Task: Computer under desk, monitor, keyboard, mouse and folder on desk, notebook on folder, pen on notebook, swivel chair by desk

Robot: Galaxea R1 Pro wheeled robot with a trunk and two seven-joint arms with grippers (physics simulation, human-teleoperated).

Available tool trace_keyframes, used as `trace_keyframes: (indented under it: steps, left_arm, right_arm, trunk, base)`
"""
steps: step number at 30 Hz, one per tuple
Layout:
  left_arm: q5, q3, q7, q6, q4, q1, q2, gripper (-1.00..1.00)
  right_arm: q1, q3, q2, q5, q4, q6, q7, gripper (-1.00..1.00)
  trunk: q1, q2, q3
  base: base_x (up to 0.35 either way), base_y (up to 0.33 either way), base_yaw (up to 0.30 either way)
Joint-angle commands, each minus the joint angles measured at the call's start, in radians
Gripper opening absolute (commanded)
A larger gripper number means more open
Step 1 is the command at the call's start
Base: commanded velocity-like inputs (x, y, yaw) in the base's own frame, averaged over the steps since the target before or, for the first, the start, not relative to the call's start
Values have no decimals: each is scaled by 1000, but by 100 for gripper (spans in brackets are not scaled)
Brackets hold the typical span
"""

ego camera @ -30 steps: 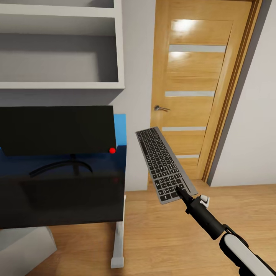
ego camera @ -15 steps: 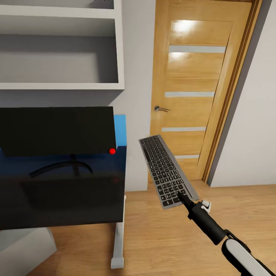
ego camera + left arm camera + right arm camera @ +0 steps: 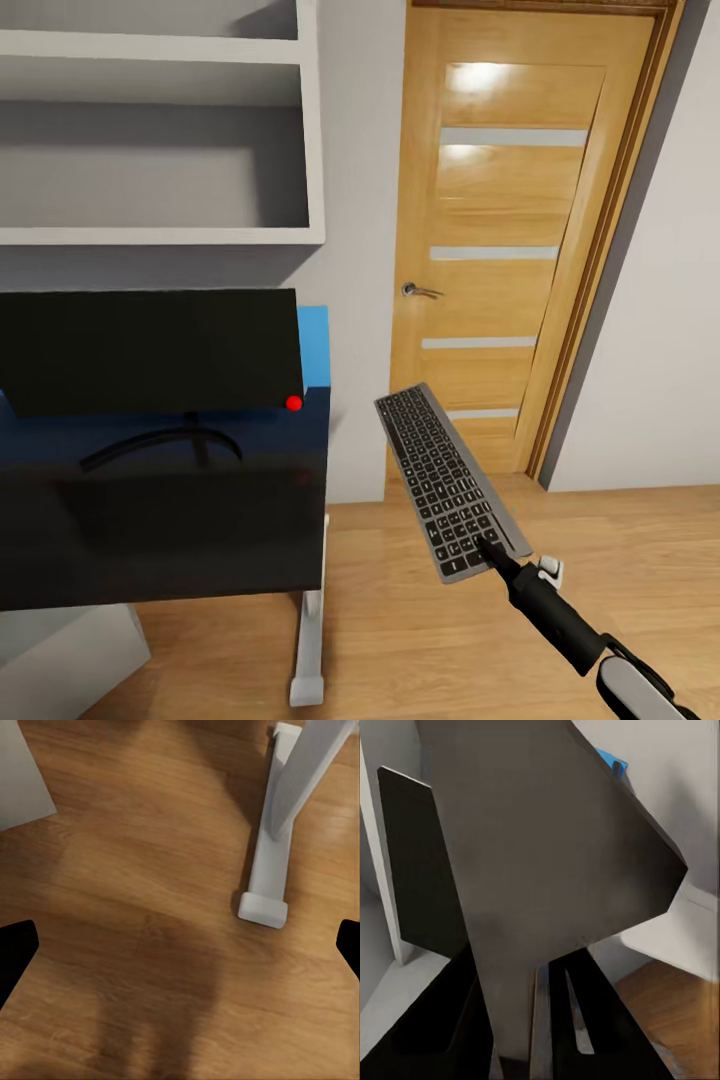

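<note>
One hand (image 3: 492,548) grips keyboard (image 3: 445,478) aloft.

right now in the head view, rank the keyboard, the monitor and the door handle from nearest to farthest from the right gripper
1. The keyboard: clamped at its near end in the right gripper, out over the floor to the right of the desk.
2. The monitor: on the desk, off to the gripper's left.
3. The door handle: on the wooden door, beyond the keyboard's far end.

The black-topped desk (image 3: 160,540) bears the monitor (image 3: 150,350); its white leg (image 3: 310,640) stands on wood floor (image 3: 440,640).
</note>
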Motion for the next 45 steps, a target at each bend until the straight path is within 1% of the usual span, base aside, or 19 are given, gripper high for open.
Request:
trace_keyframes:
  steps: [1, 2, 4, 5, 6, 7, 9, 10, 11, 13, 15, 17, 18, 19, 20, 23, 26, 31, 45]
  left_arm:
    - [4, -6, 7, -1, -1, 0, 1, 100]
    - [4, -7, 7, 0, -1, 0, 1, 100]
    - [3, -7, 7, 0, 0, 1, 1, 100]
    - [3, -7, 7, 0, 0, 1, 0, 100]
    - [3, -7, 7, 0, 0, 0, 0, 100]
    - [3, -7, 7, -1, 0, 0, 0, 100]
    - [3, -7, 7, -1, 0, 0, -1, 100]
    - [3, -7, 7, -1, 0, 0, -1, 100]
    - [3, -7, 7, -1, 0, 1, -1, 100]
    - [3, -7, 7, -1, 0, 0, -1, 100]
    - [3, -7, 7, -1, 1, 0, -1, 100]
    - [4, -7, 7, -1, 2, 1, -1, 100]
    - [5, -7, 8, -1, 4, 0, 0, 100]
    - [6, -7, 9, -1, 4, 0, 0, 100]
    - [6, -7, 9, -1, 5, 0, 0, 100]
    - [6, -7, 9, 0, 5, 0, 0, 100]
    - [6, -7, 9, 0, 6, 0, -1, 100]
    - [6, -7, 9, 1, 6, 0, -1, 100]
    - [5, -8, 6, 7, 6, 0, -2, 100]
  right_arm:
    - [5, 2, -1, 16, 8, -18, 8, -100]
    - [18, 4, -1, 60, 16, -93, 10, -100]
    - [45, 6, 0, 123, 22, -183, 10, -100]
    - [54, 6, 1, 139, 24, -206, 10, -100]
    - [73, 7, 3, 170, 34, -259, 9, -100]
    - [102, 10, 4, 213, 68, -360, 8, -100]
    - [119, 17, 8, 238, 127, -442, 8, -100]
    - [121, 19, 10, 242, 145, -460, 9, -100]
    - [127, 25, 27, 253, 249, -556, 11, -100]
    - [129, 26, 40, 256, 313, -615, 12, -100]
    - [130, 26, 80, 262, 451, -744, 12, -100]
    - [130, 27, 103, 262, 528, -841, 11, -100]
    - [130, 26, 178, 259, 634, -1032, 6, -100]
    - [130, 25, 190, 259, 649, -1062, 5, -100]
    - [130, 20, 245, 259, 731, -1164, -1, -100]
    - [130, 16, 281, 258, 807, -1206, -5, -100]
    - [130, 6, 292, 258, 839, -1206, -8, -100]
    - [130, -23, 292, 257, 919, -1206, -23, -100]
    - [130, -20, 299, 260, 972, -1206, -27, -100]
  trunk:
    - [-4, 7, 2]
    - [-8, 14, 6]
    - [-15, 28, 12]
    - [-19, 35, 15]
    - [-23, 42, 18]
    - [-27, 49, 21]
    - [-35, 63, 28]
    - [-38, 70, 31]
    - [-42, 77, 34]
    - [-50, 91, 40]
    - [-58, 105, 46]
    - [-65, 119, 53]
    - [-69, 126, 56]
    - [-73, 133, 59]
    - [-77, 140, 62]
    - [-88, 161, 71]
    - [-100, 182, 81]
    - [-119, 217, 96]
    - [-173, 315, 140]
  base:
    - [0, 0, 0]
    - [0, 0, 0]
    - [0, 0, 0]
    - [0, 0, 0]
    - [0, 0, 0]
    - [0, 0, 0]
    - [0, 0, 0]
    - [0, 0, 0]
    - [0, 0, 0]
    - [0, 0, 0]
    - [0, 0, 0]
    - [0, 0, 0]
    - [0, 0, 0]
    - [0, 0, 0]
    - [0, 0, 0]
    - [0, 0, 0]
    - [0, 0, 0]
    - [0, 0, 0]
    - [0, 0, 0]
